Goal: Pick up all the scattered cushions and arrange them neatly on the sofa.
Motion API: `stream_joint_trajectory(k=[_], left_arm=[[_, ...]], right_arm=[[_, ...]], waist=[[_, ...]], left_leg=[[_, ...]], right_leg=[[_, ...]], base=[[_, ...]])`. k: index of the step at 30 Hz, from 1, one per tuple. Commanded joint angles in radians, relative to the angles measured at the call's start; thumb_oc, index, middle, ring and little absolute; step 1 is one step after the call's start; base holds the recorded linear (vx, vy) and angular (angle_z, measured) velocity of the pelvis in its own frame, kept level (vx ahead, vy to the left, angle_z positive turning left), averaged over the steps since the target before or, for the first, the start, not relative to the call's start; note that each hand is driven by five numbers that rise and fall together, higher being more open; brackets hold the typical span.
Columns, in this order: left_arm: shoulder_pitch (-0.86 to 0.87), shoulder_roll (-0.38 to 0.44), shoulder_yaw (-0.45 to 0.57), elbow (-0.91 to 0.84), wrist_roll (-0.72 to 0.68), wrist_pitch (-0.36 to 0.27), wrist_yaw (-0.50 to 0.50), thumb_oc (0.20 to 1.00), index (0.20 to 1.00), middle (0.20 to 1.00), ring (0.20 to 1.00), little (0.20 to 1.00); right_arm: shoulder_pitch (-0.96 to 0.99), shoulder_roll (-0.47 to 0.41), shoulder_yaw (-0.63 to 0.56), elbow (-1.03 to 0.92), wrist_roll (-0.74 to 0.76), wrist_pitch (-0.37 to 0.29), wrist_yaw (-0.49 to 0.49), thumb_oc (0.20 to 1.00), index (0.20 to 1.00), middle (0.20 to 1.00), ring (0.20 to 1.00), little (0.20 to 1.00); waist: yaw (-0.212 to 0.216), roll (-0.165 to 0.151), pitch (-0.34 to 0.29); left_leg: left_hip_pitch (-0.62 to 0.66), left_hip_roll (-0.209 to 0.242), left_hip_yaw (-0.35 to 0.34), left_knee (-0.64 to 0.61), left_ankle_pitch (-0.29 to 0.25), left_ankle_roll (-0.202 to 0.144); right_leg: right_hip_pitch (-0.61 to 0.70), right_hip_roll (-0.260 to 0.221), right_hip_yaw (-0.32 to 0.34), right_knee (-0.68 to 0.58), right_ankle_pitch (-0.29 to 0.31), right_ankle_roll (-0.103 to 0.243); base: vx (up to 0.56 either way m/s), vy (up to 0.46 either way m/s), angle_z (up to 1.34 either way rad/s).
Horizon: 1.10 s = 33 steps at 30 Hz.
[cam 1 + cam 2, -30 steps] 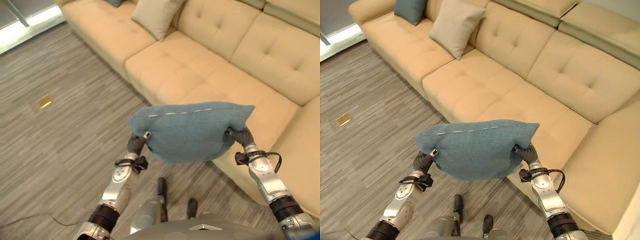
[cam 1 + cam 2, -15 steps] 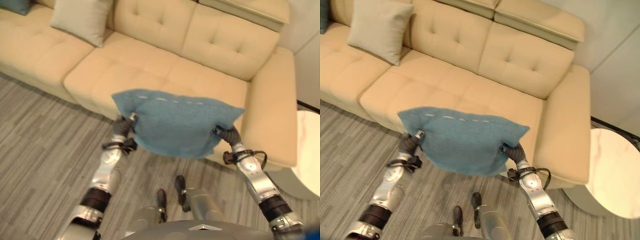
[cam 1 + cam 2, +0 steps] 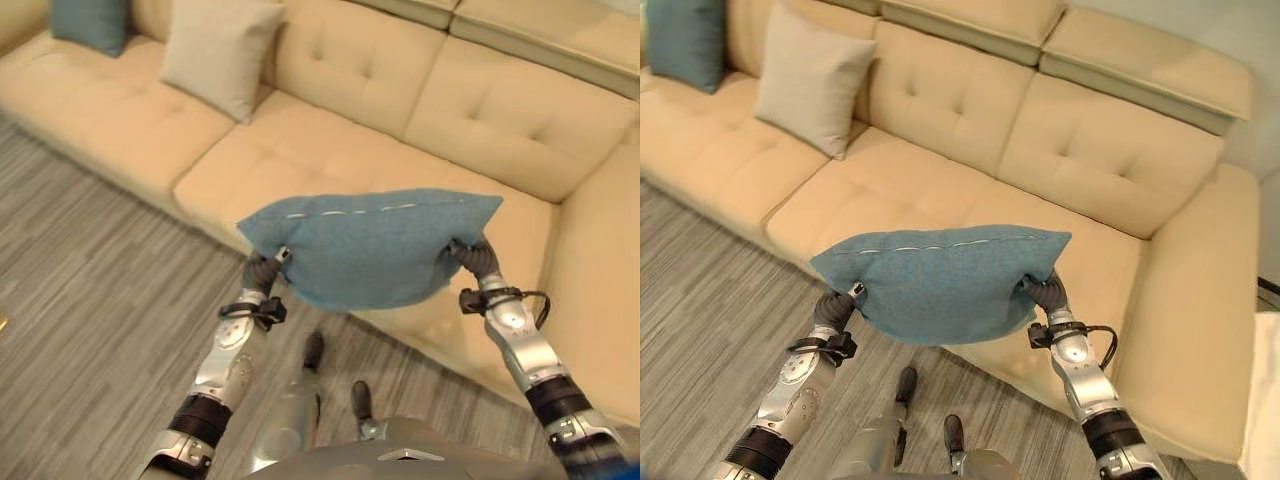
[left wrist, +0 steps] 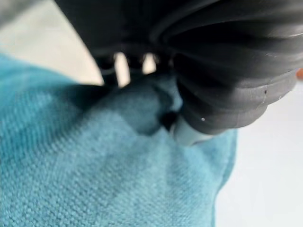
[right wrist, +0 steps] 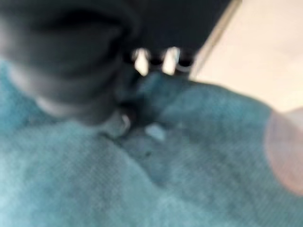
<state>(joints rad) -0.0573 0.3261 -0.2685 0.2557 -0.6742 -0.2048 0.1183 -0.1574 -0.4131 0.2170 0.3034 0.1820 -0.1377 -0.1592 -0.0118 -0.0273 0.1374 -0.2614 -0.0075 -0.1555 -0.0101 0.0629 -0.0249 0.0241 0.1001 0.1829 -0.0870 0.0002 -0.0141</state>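
A long tan sofa (image 3: pixel 970 190) with buttoned seat and back cushions runs across the far side of the scene, from the far left to an armrest at the right. In front of it lies a grey striped floor (image 3: pixel 90 300), taking up the near left.

Held up in the air above the sofa's front edge, near the middle of the scene, is a blue cushion (image 3: pixel 940 280). It hangs roughly level, its long top seam with a pale zip line facing up, and it touches neither the seat nor the floor. The two arms carry it between them, one at each lower corner.

On the sofa at the far left a beige cushion (image 3: pixel 810 78) leans upright against the backrest. Further left again, at the far end of the seat, a second blue cushion (image 3: pixel 685 40) also stands against the back, well apart from the one being carried.

The left hand (image 3: pixel 270 268) is at the left lower corner of the held cushion; its wrist view shows the fingers (image 4: pixel 189 132) dug into bunched blue cloth, clamped on it. The right hand (image 3: pixel 1040 292) is at the right lower corner, and its own wrist view likewise shows fingers pressed into gathered blue cloth, gripping it.
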Motion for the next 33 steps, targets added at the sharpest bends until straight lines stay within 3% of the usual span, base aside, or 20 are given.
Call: stream_joint_trajectory(k=[1, 3, 7, 9, 10, 13, 16, 19, 20, 21, 22, 23, 25, 26, 29, 31, 33], left_arm=[[-0.109, -0.016, -0.058, -0.14, 0.052, -0.088, -0.045, 0.2, 0.2, 0.2, 0.2, 0.2], [-0.123, -0.001, -0.055, -0.141, 0.056, -0.089, -0.037, 0.2, 0.2, 0.2, 0.2, 0.2], [-0.121, 0.022, -0.036, -0.15, 0.059, -0.086, -0.024, 0.2, 0.2, 0.2, 0.2, 0.2], [-0.116, 0.025, -0.027, -0.154, 0.065, -0.087, -0.016, 0.2, 0.2, 0.2, 0.2, 0.2], [-0.101, 0.028, -0.019, -0.15, 0.07, -0.09, -0.013, 0.2, 0.2, 0.2, 0.2, 0.2], [-0.085, 0.031, 0.013, -0.157, 0.055, -0.089, 0.001, 0.2, 0.2, 0.2, 0.2, 0.2], [-0.065, 0.017, 0.0, -0.155, 0.047, -0.087, -0.01, 0.2, 0.2, 0.2, 0.2, 0.2], [-0.065, 0.006, -0.004, -0.157, 0.032, -0.078, -0.027, 0.2, 0.2, 0.2, 0.2, 0.2], [-0.079, 0.001, -0.03, -0.155, 0.043, -0.065, -0.047, 0.2, 0.2, 0.2, 0.2, 0.2], [-0.08, 0.001, -0.03, -0.155, 0.043, -0.065, -0.047, 0.2, 0.2, 0.2, 0.2, 0.2], [-0.082, -0.008, -0.039, -0.155, 0.043, -0.059, -0.037, 0.2, 0.2, 0.2, 0.2, 0.2], [-0.082, -0.008, -0.04, -0.155, 0.043, -0.059, -0.037, 0.2, 0.2, 0.2, 0.2, 0.2], [-0.068, -0.009, -0.037, -0.16, 0.05, -0.059, -0.042, 0.2, 0.2, 0.2, 0.2, 0.2], [-0.067, -0.01, -0.044, -0.159, 0.06, -0.059, -0.04, 0.2, 0.2, 0.2, 0.2, 0.2], [-0.075, -0.011, -0.046, -0.155, 0.065, -0.063, -0.037, 0.2, 0.2, 0.2, 0.2, 0.2], [-0.087, -0.011, -0.048, -0.153, 0.071, -0.065, -0.035, 0.2, 0.2, 0.2, 0.2, 0.2], [-0.095, -0.008, -0.055, -0.153, 0.065, -0.067, -0.035, 0.2, 0.2, 0.2, 0.2, 0.2]], right_arm=[[-0.04, 0.034, -0.018, -0.098, 0.004, -0.089, 0.004, 0.2, 0.2, 0.2, 0.2, 0.2], [-0.057, 0.054, -0.012, -0.091, 0.006, -0.088, 0.003, 0.2, 0.2, 0.2, 0.2, 0.2], [-0.078, 0.073, 0.009, -0.089, 0.006, -0.085, 0.013, 0.2, 0.2, 0.2, 0.2, 0.2], [-0.076, 0.08, 0.016, -0.089, 0.008, -0.083, 0.017, 0.2, 0.2, 0.2, 0.2, 0.2], [-0.073, 0.079, 0.024, -0.075, 0.02, -0.086, 0.026, 0.2, 0.2, 0.2, 0.2, 0.2], [-0.09, 0.087, 0.052, -0.068, 0.034, -0.09, 0.038, 0.2, 0.2, 0.2, 0.2, 0.2], [-0.058, 0.072, 0.038, -0.078, 0.026, -0.093, 0.042, 0.2, 0.2, 0.2, 0.2, 0.2], [-0.038, 0.054, 0.016, -0.095, 0.021, -0.091, 0.036, 0.2, 0.2, 0.2, 0.2, 0.2], [-0.005, 0.036, -0.023, -0.107, 0.042, -0.1, 0.029, 0.2, 0.2, 0.2, 0.2, 0.2], [-0.005, 0.036, -0.024, -0.107, 0.043, -0.1, 0.029, 0.2, 0.2, 0.2, 0.2, 0.2], [0.01, 0.033, -0.028, -0.115, 0.059, -0.097, 0.021, 0.2, 0.2, 0.2, 0.2, 0.2], [0.011, 0.033, -0.028, -0.116, 0.059, -0.097, 0.021, 0.2, 0.2, 0.2, 0.2, 0.2], [0.018, 0.031, -0.033, -0.11, 0.063, -0.099, 0.025, 0.2, 0.2, 0.2, 0.2, 0.2], [0.021, 0.026, -0.036, -0.105, 0.057, -0.097, 0.022, 0.2, 0.2, 0.2, 0.2, 0.2], [0.02, 0.027, -0.039, -0.095, 0.052, -0.097, 0.016, 0.2, 0.2, 0.2, 0.2, 0.2], [0.016, 0.023, -0.045, -0.095, 0.049, -0.094, 0.012, 0.2, 0.2, 0.2, 0.2, 0.2], [0.012, 0.031, -0.046, -0.102, 0.047, -0.095, 0.008, 0.2, 0.2, 0.2, 0.2, 0.2]], waist=[[-0.009, -0.041, -0.053], [-0.008, -0.052, -0.054], [0.014, -0.056, -0.043], [0.026, -0.055, -0.042], [0.031, -0.067, -0.055], [0.055, -0.081, -0.065], [0.038, -0.081, -0.061], [0.03, -0.082, -0.056], [0.018, -0.089, -0.033], [0.017, -0.088, -0.033], [0.024, -0.091, -0.026], [0.024, -0.091, -0.026], [0.023, -0.087, -0.039], [0.022, -0.074, -0.046], [0.031, -0.061, -0.047], [0.03, -0.052, -0.05], [0.035, -0.051, -0.055]], left_leg=[[0.059, -0.004, 0.069, 0.07, -0.017, -0.037], [0.078, -0.008, 0.101, 0.087, -0.05, -0.01], [0.087, 0.002, 0.142, 0.115, -0.077, 0.003], [0.087, 0.005, 0.15, 0.124, -0.088, 0.005], [0.111, -0.005, 0.154, 0.111, -0.092, 0.006], [0.136, 0.0, 0.191, 0.092, -0.102, -0.004], [0.146, -0.001, 0.169, 0.112, -0.094, -0.014], [0.154, 0.012, 0.152, 0.144, -0.084, -0.035], [0.093, 0.035, 0.118, 0.31, -0.034, -0.065], [0.089, 0.036, 0.116, 0.316, -0.037, -0.065], [0.044, -0.003, 0.046, 0.332, -0.054, -0.056], [0.044, -0.003, 0.046, 0.332, -0.054, -0.056], [0.053, -0.009, 0.037, 0.212, -0.082, -0.049], [0.027, 0.005, 0.046, 0.121, -0.03, -0.052], [0.006, -0.007, 0.049, 0.065, 0.021, -0.06], [-0.015, -0.001, 0.087, 0.056, 0.048, -0.069], [0.005, -0.004, 0.074, 0.06, 0.026, -0.053]], right_leg=[[-0.064, -0.144, -0.086, 0.109, -0.036, 0.142], [-0.084, -0.171, -0.068, 0.156, -0.022, 0.161], [-0.121, -0.187, -0.069, 0.213, 0.007, 0.179], [-0.13, -0.195, -0.1, 0.214, 0.009, 0.18], [-0.119, -0.171, -0.115, 0.17, 0.0, 0.17], [-0.137, -0.146, -0.233, 0.082, 0.022, 0.157], [-0.113, -0.114, -0.174, 0.079, 0.007, 0.136], [-0.096, -0.114, -0.208, 0.068, 0.01, 0.125], [-0.065, -0.106, -0.223, 0.055, 0.004, 0.097], [-0.064, -0.105, -0.225, 0.054, 0.005, 0.097], [-0.048, -0.114, -0.205, 0.048, 0.001, 0.094], [-0.047, -0.115, -0.205, 0.048, 0.0, 0.094], [-0.04, -0.114, -0.178, 0.036, -0.004, 0.103], [-0.03, -0.108, -0.164, 0.027, -0.011, 0.107], [-0.015, -0.099, -0.145, 0.022, -0.025, 0.109], [-0.003, -0.099, -0.134, 0.02, -0.039, 0.107], [0.002, -0.112, -0.119, 0.035, -0.056, 0.119]], base=[[0.1, 0.249, -0.63], [0.08, 0.214, -0.63], [0.0, 0.074, -0.75], [0.04, 0.072, -0.33], [0.13, 0.062, -0.5], [0.13, -0.006, -0.51], [0.15, -0.047, -0.31], [0.12, -0.121, 0.28], [0.08, -0.128, 0.5], [0.19, -0.152, 0.61], [0.11, -0.022, 0.4], [0.16, -0.012, 0.2], [0.18, 0.061, -0.31], [0.19, 0.08, -0.42], [0.12, 0.092, -0.32], [0.12, 0.157, -0.4], [0.15, 0.21, -0.48]])
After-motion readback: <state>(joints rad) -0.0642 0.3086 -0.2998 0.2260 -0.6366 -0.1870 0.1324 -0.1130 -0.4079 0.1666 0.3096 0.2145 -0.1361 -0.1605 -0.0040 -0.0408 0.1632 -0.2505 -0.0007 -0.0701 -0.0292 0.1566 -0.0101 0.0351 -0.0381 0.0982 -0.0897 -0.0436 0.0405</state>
